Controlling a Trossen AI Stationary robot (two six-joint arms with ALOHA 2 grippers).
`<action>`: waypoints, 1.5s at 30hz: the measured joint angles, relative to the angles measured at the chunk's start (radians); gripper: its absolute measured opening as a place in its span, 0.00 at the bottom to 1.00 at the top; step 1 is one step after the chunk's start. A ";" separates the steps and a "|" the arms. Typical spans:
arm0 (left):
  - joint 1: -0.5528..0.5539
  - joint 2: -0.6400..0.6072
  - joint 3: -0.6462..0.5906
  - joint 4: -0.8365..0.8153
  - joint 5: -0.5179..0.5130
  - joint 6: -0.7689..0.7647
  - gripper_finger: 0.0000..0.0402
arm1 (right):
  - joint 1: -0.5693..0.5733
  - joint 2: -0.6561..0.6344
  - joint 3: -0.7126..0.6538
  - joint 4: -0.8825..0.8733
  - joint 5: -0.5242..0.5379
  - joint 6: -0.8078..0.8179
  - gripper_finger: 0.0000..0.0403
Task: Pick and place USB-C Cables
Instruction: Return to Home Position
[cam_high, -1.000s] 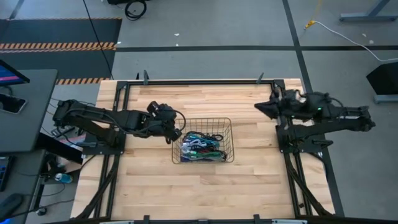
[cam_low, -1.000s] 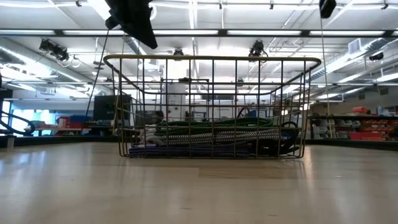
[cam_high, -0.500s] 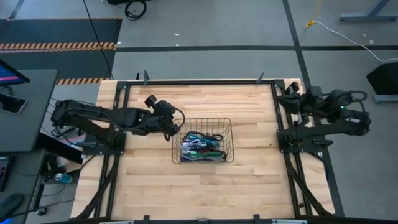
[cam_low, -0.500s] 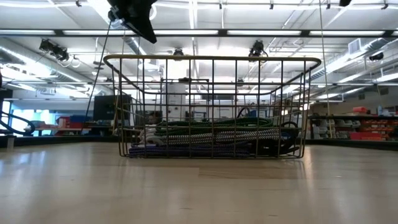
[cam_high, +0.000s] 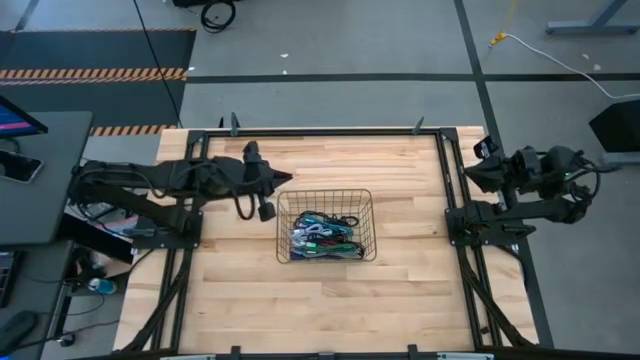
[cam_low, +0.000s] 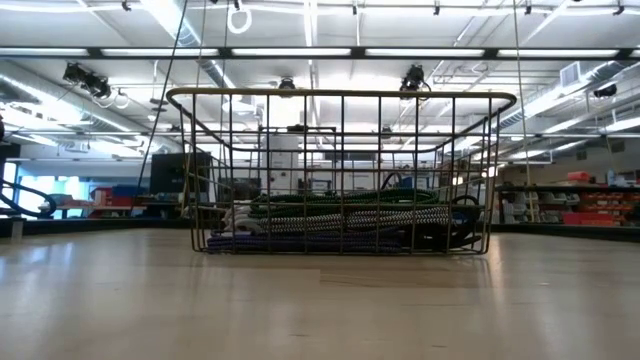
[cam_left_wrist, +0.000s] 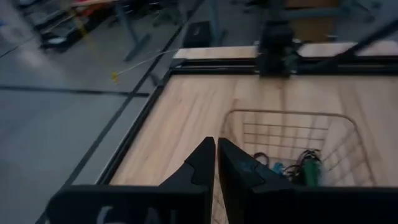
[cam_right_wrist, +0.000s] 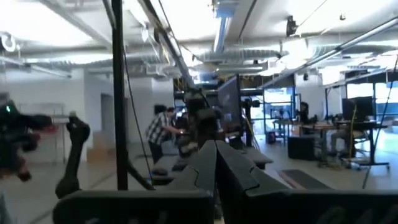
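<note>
A brass-coloured wire-mesh basket (cam_high: 326, 226) stands on the wooden table (cam_high: 330, 300) near its middle. The USB-C Cables (cam_high: 324, 237) lie bundled in it in several colours, resting on its floor (cam_low: 350, 218); the left wrist view also shows them (cam_left_wrist: 301, 167). My left gripper (cam_high: 284, 178) hovers shut above the table, just beyond the basket's far left corner, pointing toward the right edge and holding nothing (cam_left_wrist: 216, 157). My right gripper (cam_high: 470, 172) is shut and empty over the table's right edge, pointing up into the room (cam_right_wrist: 216, 155). Neither gripper shows in the low view.
A black metal frame (cam_high: 330, 131) runs round the table's far edge and sides. The right arm's base (cam_high: 485, 222) stands at the right edge and the left arm's base (cam_high: 165, 225) at the left. People (cam_right_wrist: 163, 134) stand in the room beyond.
My left gripper has risen from beside the basket's left rim, swung toward the far edge and tipped nearer to level, leaving the low view. My right gripper has drawn back toward the table's right edge and tipped upward. The basket and cables have stayed put.
</note>
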 joint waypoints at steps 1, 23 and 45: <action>0.003 -0.004 0.000 0.002 0.028 0.019 0.06 | 0.000 -0.003 0.001 -0.020 -0.006 -0.021 0.03; 0.058 -0.381 -0.853 1.048 0.386 -0.037 0.07 | 0.000 -0.041 0.115 -0.427 -0.080 -0.043 0.03; 0.195 -0.434 -0.901 0.930 0.360 -0.047 0.06 | 0.000 -0.042 -0.067 -0.279 -0.025 0.013 0.01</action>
